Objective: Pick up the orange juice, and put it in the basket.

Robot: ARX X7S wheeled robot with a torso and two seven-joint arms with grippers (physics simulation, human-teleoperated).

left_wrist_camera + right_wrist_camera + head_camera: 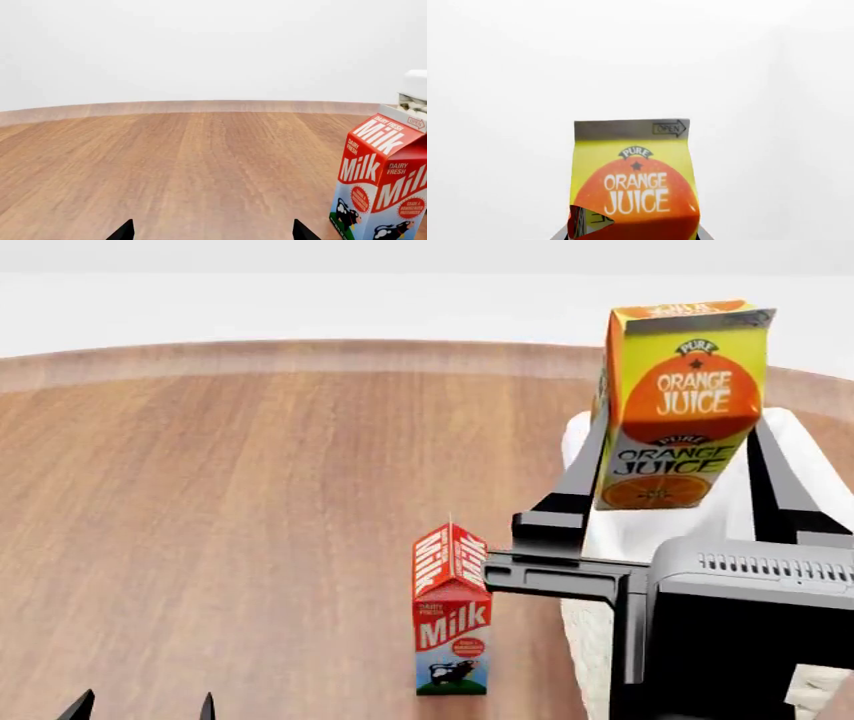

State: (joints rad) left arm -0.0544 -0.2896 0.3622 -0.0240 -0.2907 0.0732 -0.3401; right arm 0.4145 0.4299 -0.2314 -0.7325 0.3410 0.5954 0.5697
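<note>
The juice [681, 405] is off the worktop [240, 500] and high in the air, held upright between the two dark fingers of the right gripper [674, 470], which pinch it from both sides near its lower half. In the right wrist view the juice [634, 180] fills the lower middle of the picture with only a white background behind it, so it is clearly lifted. In the head view it hangs over the basket [601, 530], of which only some white cloth and a bit of woven wall show behind the arm; the rest is hidden, so I cannot tell if the carton is exactly above the opening or more above the rim. The milk [451, 610] stands upright on the worktop just beside the basket, apart from the juice and not touched. The left gripper [208, 232] shows only two dark fingertips, well apart from each other with nothing between them, low over the bare wood, with the milk [380, 185] off to one side. I judge that the picking is done and the carrying is nearly done. What is left is to lower the juice into the basket and to release it. The lowering should be done with care, because the tall carton may catch the rim or fall over.
</note>
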